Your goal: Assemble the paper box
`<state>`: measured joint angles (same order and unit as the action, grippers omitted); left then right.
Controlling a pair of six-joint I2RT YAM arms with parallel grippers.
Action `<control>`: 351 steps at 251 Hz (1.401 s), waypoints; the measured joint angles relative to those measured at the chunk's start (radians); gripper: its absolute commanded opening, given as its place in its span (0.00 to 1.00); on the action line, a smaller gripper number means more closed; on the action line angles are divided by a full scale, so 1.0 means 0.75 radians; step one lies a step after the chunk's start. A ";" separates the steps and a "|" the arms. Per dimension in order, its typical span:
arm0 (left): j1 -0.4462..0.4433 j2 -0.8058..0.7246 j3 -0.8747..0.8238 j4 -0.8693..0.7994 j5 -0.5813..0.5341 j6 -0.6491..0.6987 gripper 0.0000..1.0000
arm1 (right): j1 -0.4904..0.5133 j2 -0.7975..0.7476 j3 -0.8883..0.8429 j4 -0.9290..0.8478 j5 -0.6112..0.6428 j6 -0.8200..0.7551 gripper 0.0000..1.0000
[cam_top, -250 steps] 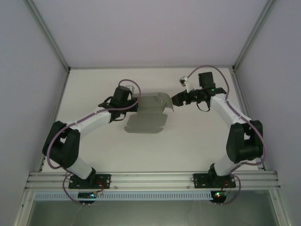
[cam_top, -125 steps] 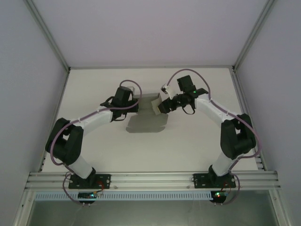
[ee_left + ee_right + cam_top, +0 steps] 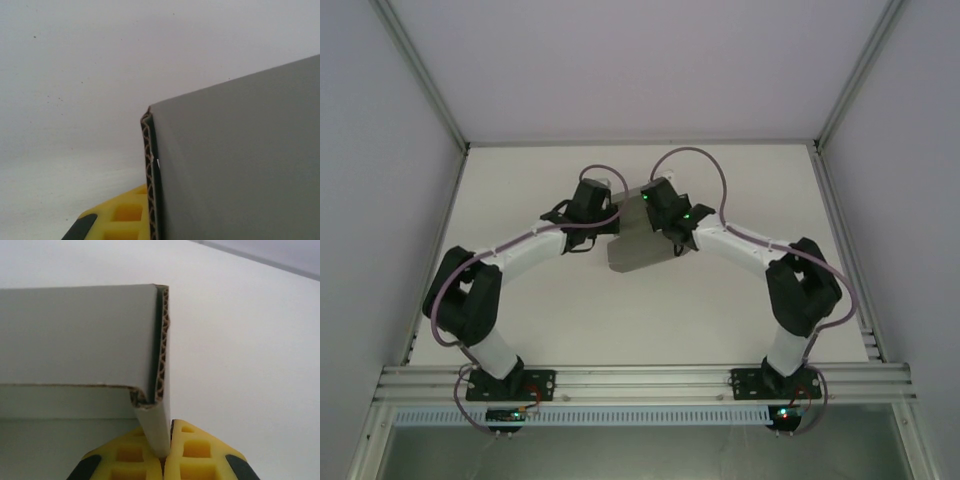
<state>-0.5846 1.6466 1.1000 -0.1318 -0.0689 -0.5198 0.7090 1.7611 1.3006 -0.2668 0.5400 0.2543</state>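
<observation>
The white rectangular table carries the work near the middle of its far edge. There sits the paper box, plain matte grey thin cardboard, part-folded, with one wall raised and a flat panel spread toward the near edge. The left gripper is clamped on the box's left side, and its yellow finger lies against the card's fluted edge. The right gripper is closed tight on a narrow upright flap at the raised wall's corner. The risk I see is opposed pulls. With both arms gripping one thin sheet, it could tear, crease or twist, or the flap could slip from the pads.
</observation>
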 measured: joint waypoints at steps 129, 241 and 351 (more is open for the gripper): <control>-0.030 0.006 0.011 -0.024 -0.016 -0.067 0.00 | -0.134 -0.010 -0.087 0.211 -0.301 0.001 0.06; -0.076 0.022 0.076 -0.098 -0.094 -0.217 0.00 | -0.055 0.011 -0.040 0.025 0.057 0.244 0.00; -0.087 0.079 0.115 -0.161 -0.149 -0.356 0.00 | -0.008 0.209 0.195 -0.273 0.223 0.662 0.00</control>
<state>-0.6498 1.7058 1.1862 -0.2527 -0.1802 -0.7864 0.7029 1.9179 1.4471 -0.4713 0.7071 0.7506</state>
